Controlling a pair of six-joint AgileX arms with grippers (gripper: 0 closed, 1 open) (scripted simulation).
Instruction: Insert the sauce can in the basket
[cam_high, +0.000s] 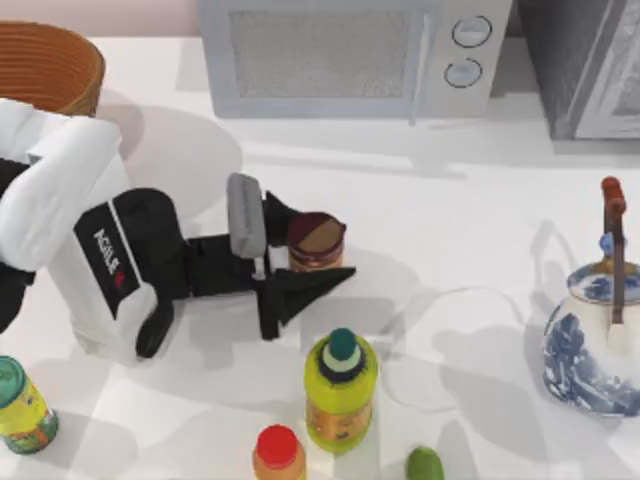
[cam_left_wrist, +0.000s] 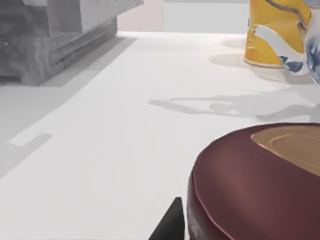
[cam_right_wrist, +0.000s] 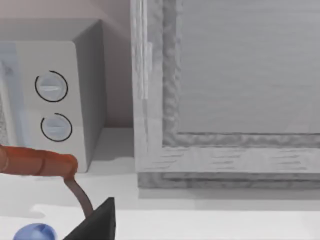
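Note:
The sauce can (cam_high: 316, 242), short with a maroon top and an orange-brown label, stands upright on the white table left of centre. My left gripper (cam_high: 305, 250) reaches in from the left and is shut on it, one dark finger on the can's far side and the other (cam_high: 300, 288) on its near side. The left wrist view shows the can's maroon top (cam_left_wrist: 250, 180) up close, with a dark fingertip (cam_left_wrist: 172, 222) against its edge. The wicker basket (cam_high: 75, 80) sits at the far left corner, behind my left arm. A dark part of my right gripper (cam_right_wrist: 97, 222) shows near an orange-brown handle.
A microwave (cam_high: 350, 55) and a grey cabinet (cam_high: 590, 60) line the back. A blue-and-white teapot (cam_high: 595, 340) stands at the right. Along the front are a yellow-green bottle (cam_high: 340, 390), a red-capped bottle (cam_high: 278, 452), a green-lidded can (cam_high: 20, 405) and a small green object (cam_high: 424, 465).

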